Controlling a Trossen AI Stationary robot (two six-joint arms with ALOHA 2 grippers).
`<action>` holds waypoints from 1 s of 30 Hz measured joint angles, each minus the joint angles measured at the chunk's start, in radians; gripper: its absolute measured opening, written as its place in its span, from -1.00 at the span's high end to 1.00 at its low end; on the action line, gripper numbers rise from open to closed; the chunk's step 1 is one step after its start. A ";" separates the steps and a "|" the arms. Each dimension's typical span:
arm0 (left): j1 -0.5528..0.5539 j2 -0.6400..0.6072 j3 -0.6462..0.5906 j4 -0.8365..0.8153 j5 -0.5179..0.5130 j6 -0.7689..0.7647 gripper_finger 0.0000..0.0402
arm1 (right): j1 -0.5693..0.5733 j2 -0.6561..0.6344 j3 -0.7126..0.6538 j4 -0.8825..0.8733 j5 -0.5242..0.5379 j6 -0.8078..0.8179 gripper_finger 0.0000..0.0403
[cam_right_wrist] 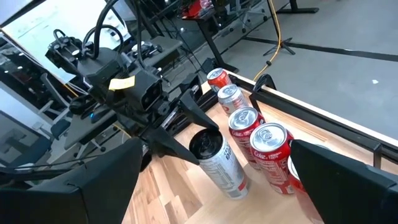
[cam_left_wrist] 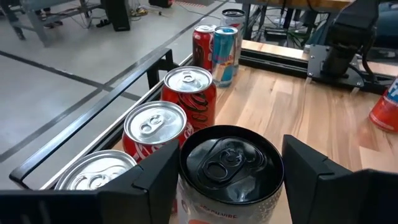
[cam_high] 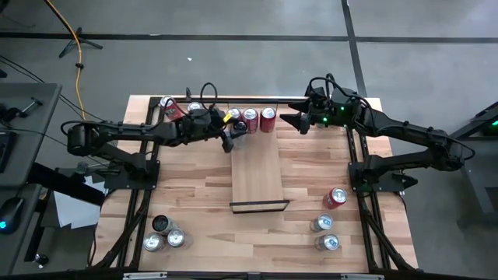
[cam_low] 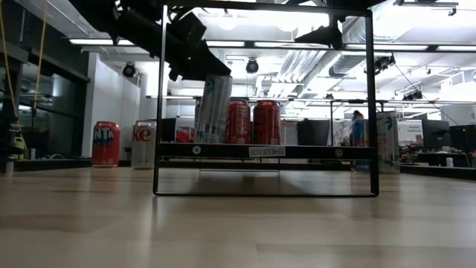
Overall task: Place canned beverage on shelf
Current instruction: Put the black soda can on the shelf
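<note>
The black-topped can (cam_left_wrist: 229,167) sits between the two fingers of the left gripper (cam_left_wrist: 229,171), at the far end of the shelf (cam_high: 257,180), next to the row of cans there. From the right wrist view the can (cam_right_wrist: 219,160) leans, its top tipped toward the left gripper (cam_right_wrist: 186,130), and from the low view it (cam_low: 213,108) stands tilted on the shelf board (cam_low: 264,151). One finger (cam_left_wrist: 152,177) lies against the can's side; the other finger (cam_left_wrist: 311,165) lies against it too. Whether the can is clamped or already let go, I cannot tell.

Just beyond the fingers stands a row of three cans along the shelf's far edge: a silver-topped can (cam_left_wrist: 93,174), a red can (cam_left_wrist: 154,130) and another red can (cam_left_wrist: 189,93). Further along the table edge stand a red can (cam_left_wrist: 204,43) and a blue can (cam_left_wrist: 225,55).

The right gripper (cam_high: 289,120) hovers near the far end of the shelf, on the other side of the row, with its fingers spread wide and nothing between them.

Nearer the front of the table (cam_high: 311,167), a red can (cam_high: 335,197) and two silver-topped cans (cam_high: 326,233) stand on the right side, and three more cans (cam_high: 165,236) cluster on the left side.
</note>
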 joint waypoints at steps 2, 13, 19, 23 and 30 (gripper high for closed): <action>0.000 -0.001 0.000 -0.002 0.000 0.004 0.00 | 0.000 0.000 0.000 0.000 0.000 0.000 -0.96; 0.003 -0.041 -0.002 -0.026 -0.003 0.005 -0.28 | 0.000 0.000 0.000 0.000 -0.001 -0.004 -0.96; 0.003 -0.068 0.042 -0.033 -0.003 0.014 -0.38 | 0.000 0.000 0.000 0.000 -0.001 0.000 -0.96; -0.001 -0.133 0.117 -0.090 0.039 0.034 -0.39 | 0.000 0.000 0.000 0.002 0.000 0.021 -0.96; -0.023 -0.329 0.169 -0.197 0.128 -0.040 -0.35 | 0.000 0.004 0.000 0.010 0.053 0.069 -0.96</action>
